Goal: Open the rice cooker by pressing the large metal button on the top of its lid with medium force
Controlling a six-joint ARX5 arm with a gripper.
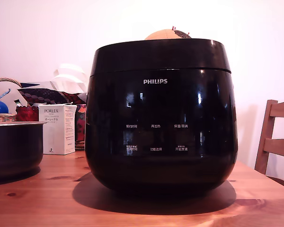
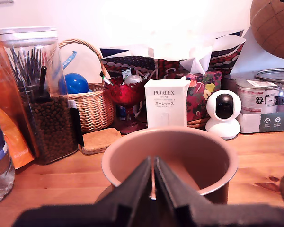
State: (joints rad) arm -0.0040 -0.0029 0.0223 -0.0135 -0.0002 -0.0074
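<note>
The glossy black rice cooker [image 1: 161, 123] with a white PHILIPS logo fills the middle of the exterior view, standing on the wooden table [image 1: 47, 198]. Its domed lid [image 1: 161, 54] is down and flush with the body. The metal button on top of the lid is hidden from this low angle. The arm does not show in the exterior view. In the wrist view my gripper [image 2: 153, 165] has its two black fingers pressed together with nothing between them. It points over the rim of an open brown-lined pot [image 2: 128, 151]. The cooker does not clearly show in the wrist view.
The dark open pot [image 1: 14, 146] sits at the exterior view's left, with a white PORLEX box [image 1: 57, 128] and a wicker basket [image 1: 2, 116] behind it. A wooden chair [image 1: 277, 137] stands at the right. The wrist view adds a jar [image 2: 42, 94], a white camera [image 2: 223, 113] and tins [image 2: 258, 94].
</note>
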